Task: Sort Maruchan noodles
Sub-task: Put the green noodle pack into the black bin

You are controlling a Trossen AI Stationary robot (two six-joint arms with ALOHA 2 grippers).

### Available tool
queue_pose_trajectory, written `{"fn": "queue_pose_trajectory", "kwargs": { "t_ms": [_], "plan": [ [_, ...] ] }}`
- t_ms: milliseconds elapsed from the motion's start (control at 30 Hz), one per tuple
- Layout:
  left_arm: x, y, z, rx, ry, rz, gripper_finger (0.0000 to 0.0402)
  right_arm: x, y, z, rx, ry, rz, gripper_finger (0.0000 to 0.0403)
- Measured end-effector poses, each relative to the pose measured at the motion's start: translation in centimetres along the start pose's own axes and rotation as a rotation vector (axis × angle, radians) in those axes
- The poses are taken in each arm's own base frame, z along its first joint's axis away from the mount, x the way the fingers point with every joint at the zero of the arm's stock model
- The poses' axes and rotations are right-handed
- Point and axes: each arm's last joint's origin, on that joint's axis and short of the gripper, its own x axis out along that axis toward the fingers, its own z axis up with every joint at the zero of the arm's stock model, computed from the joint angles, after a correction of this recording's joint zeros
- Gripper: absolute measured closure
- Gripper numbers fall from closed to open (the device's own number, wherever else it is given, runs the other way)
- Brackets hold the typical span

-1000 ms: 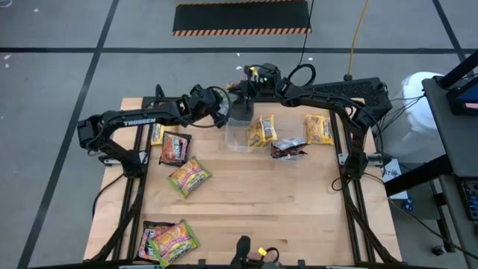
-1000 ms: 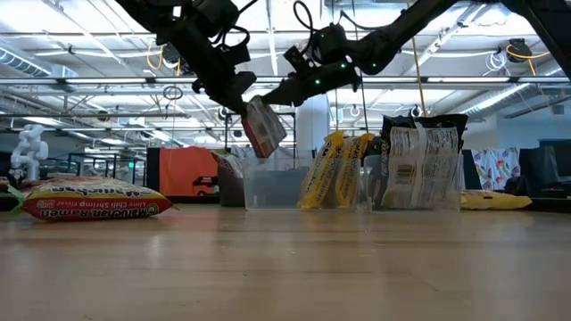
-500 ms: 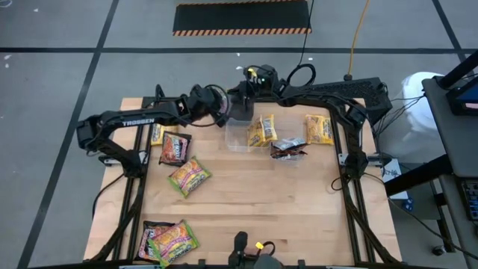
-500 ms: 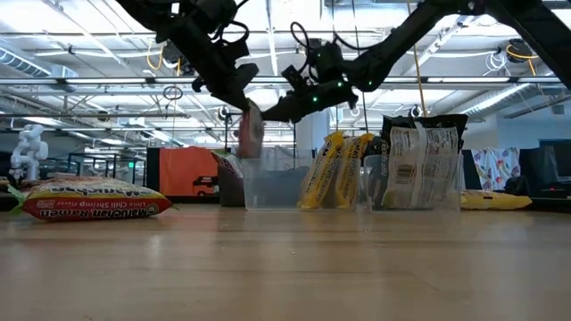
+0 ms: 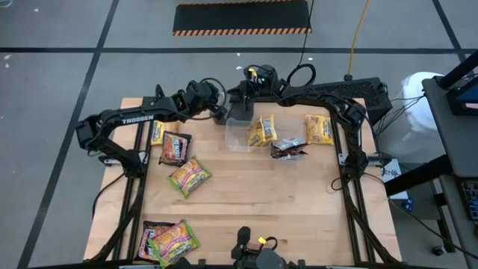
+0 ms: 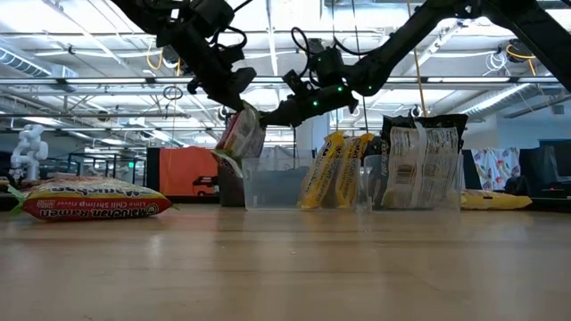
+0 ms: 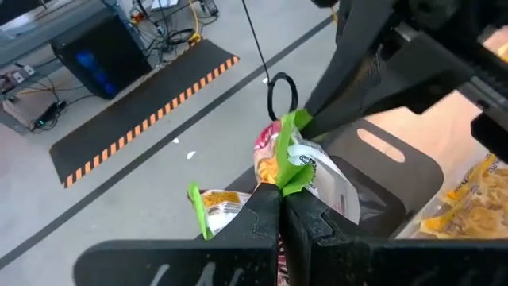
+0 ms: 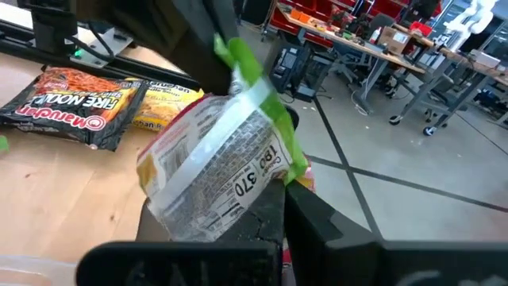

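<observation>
Both grippers (image 6: 234,100) (image 6: 268,114) clamping green-edged packet (image 6: 241,135) above grey box (image 5: 240,112); needing one releasing cleanly before lowering beside tub (image 6: 275,185)

Two arms, matte black throughout, built of boxy links with rounded joint housings. Left arm (image 5: 131,119): white "TROSSEN" lettering along the upper link, seen from above. Right arm (image 5: 336,93): long straight black link, same finish. Black cables loop loosely off both wrists; a round cable loop (image 5: 302,72) stands out near the right wrist. Small green indicator light (image 6: 314,101) glows on the right wrist housing in the low view, yellow-green from above. Left tool (image 7: 282,210) and right tool (image 8: 278,208): each two slim, flat, dark fingers, tapering, slightly textured surface.
</observation>
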Motion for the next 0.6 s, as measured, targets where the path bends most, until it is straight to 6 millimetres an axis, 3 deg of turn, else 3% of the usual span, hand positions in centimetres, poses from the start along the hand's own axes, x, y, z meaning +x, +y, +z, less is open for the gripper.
{"fn": "queue_pose_trajectory", "kwargs": {
  "t_ms": [433, 600],
  "plan": [
    [2.9, -1.5, -1.3, 0.017, 0.042, -0.07, 0.0401, -0.2, -0.5, -0.2, -0.006, 0.003, -0.019, 0.0403],
    [3.1, -1.6, -1.5, 0.016, 0.046, -0.066, 0.0401, -0.3, -0.6, -0.2, -0.004, 0.0, -0.021, 0.0403]
  ]
}}
